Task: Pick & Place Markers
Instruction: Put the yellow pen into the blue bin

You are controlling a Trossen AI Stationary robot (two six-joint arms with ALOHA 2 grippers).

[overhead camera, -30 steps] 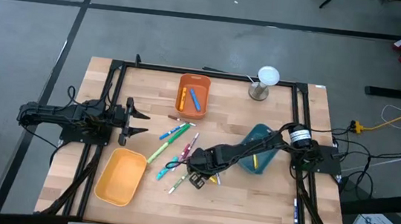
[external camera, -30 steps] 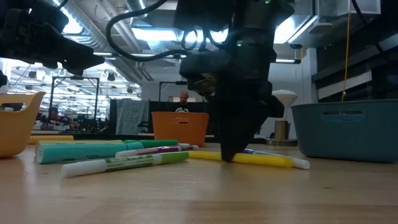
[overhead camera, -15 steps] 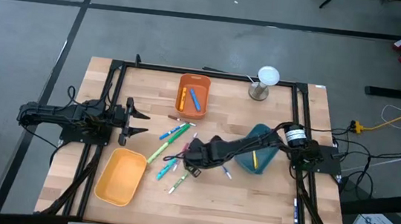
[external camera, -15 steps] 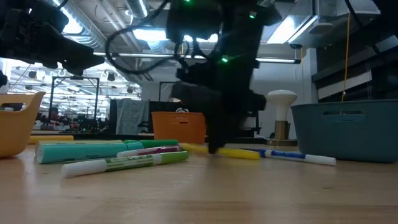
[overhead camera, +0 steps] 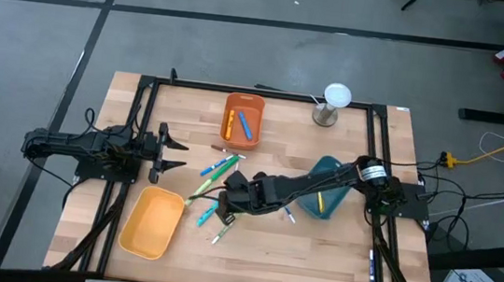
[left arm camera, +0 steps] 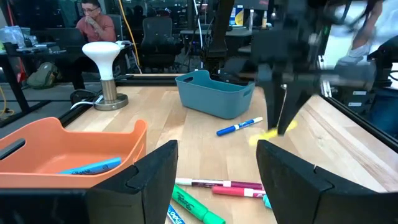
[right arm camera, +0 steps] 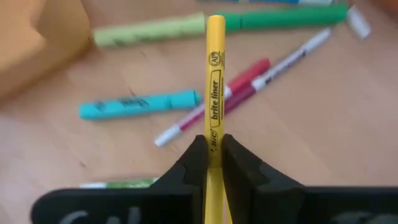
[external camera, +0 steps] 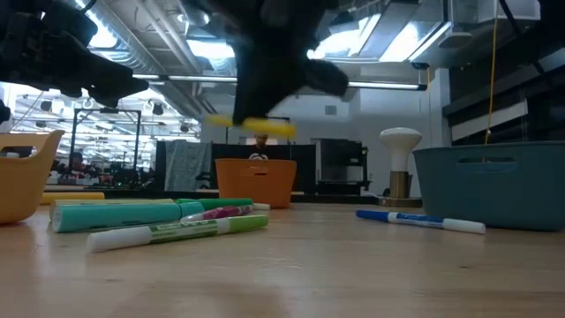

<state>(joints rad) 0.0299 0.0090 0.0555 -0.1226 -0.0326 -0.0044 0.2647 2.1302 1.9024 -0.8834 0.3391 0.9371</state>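
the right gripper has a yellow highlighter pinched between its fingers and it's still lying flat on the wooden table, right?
Not quite. The right gripper does have the yellow highlighter pinched between its fingers, but the highlighter is lifted clear of the wooden table. The low view shows it held in the air above the markers lying there.

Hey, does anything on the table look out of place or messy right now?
Mostly the loose markers scattered mid-table between the bins. One blue marker lies alone beside the teal bin. The right tool holds a yellow marker above them.

markers (overhead camera: 214, 189) scattered mid-table, one bin (overhead camera: 242, 119) behind them, another bin (overhead camera: 151, 222) front-left
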